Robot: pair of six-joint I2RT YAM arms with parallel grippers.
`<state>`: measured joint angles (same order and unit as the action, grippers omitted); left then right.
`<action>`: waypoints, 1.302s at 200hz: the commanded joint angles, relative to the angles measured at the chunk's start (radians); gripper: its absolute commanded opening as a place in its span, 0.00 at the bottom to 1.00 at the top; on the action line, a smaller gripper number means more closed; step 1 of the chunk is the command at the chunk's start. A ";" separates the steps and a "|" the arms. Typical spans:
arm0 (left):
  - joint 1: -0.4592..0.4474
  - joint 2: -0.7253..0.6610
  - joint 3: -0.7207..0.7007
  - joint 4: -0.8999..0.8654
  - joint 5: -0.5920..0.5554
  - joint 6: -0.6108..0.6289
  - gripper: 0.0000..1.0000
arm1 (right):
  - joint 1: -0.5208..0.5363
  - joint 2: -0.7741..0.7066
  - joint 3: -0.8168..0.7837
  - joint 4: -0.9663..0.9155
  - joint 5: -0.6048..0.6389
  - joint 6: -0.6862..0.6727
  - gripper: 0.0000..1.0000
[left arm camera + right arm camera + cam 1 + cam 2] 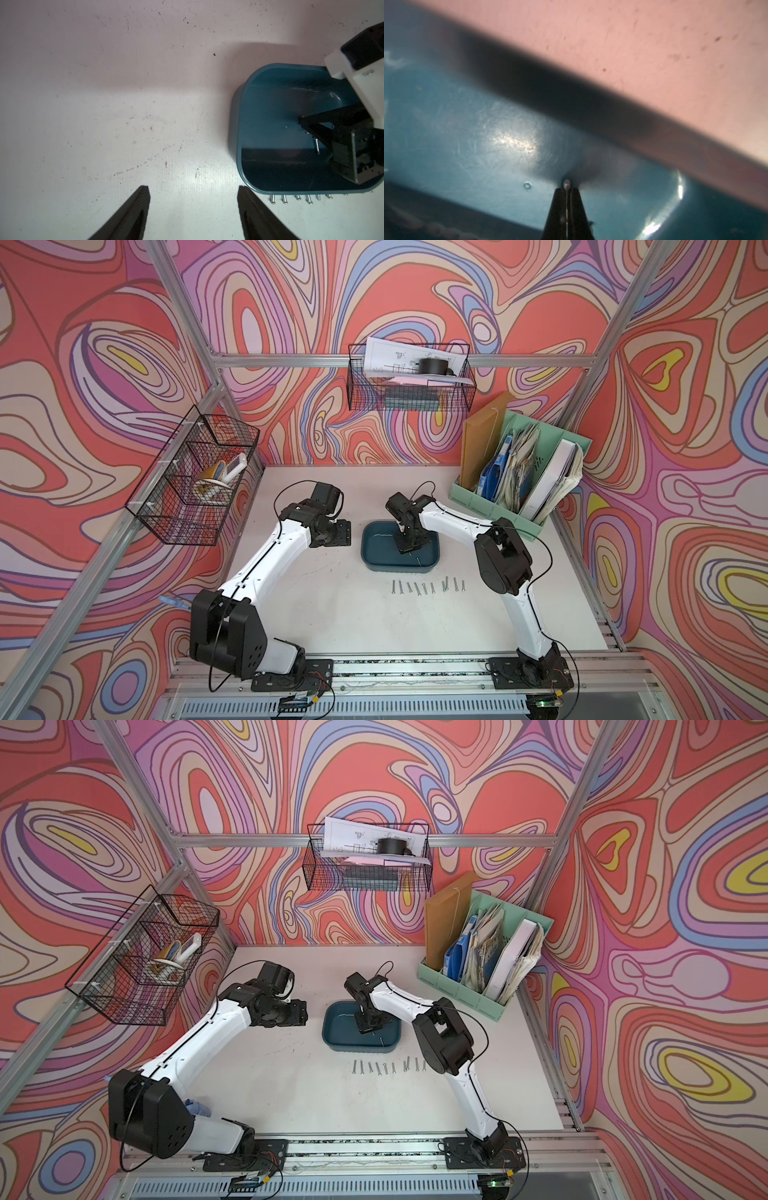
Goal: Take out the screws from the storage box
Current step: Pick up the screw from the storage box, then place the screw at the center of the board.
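The right gripper (566, 190) is clenched, its two black tips pressed nearly together on a thin screw (566, 183). The small rounded head pokes out just past the tips, and a bright sliver of shank shows in the slit between them. The tips are down at the floor of the storage box (467, 124), which is probably why the wrist is pitched so steeply: a thing this thin lying flat can only be pinched from right above. Just beside the gripper, towards its own arm, a second screw (317, 146) lies loose on the teal floor, so the box is not yet emptied. Beyond the box's near wall, well apart from the tips, a row of screws (428, 587) lies side by side on the table (104, 104), heads lined up. It looks like the set-down place for what comes out. Farther off, on the other side of the box, the left gripper (193, 188) hangs over bare table with its jaws spread wide, holding and touching nothing, seemingly kept clear of the working arm.
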<state>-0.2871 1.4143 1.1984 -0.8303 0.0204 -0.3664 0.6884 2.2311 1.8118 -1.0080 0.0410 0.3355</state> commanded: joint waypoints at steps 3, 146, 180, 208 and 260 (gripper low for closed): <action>0.006 -0.047 -0.039 0.039 0.039 -0.014 0.73 | 0.007 -0.088 -0.001 -0.003 0.053 0.019 0.00; -0.020 -0.152 -0.193 0.192 0.263 -0.077 0.80 | 0.007 -0.625 -0.499 0.041 0.197 0.288 0.01; -0.075 -0.138 -0.161 0.186 0.243 -0.084 0.79 | -0.002 -0.759 -0.685 0.042 0.212 0.382 0.02; -0.116 -0.091 -0.111 0.163 0.226 -0.075 0.79 | -0.056 -0.818 -0.819 0.062 0.184 0.445 0.02; -0.137 -0.077 -0.107 0.163 0.205 -0.088 0.78 | -0.141 -0.839 -0.993 0.149 0.138 0.442 0.04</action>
<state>-0.4210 1.3331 1.0691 -0.6579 0.2466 -0.4458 0.5728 1.4033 0.8692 -0.9203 0.2043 0.7544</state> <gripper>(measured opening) 0.785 0.040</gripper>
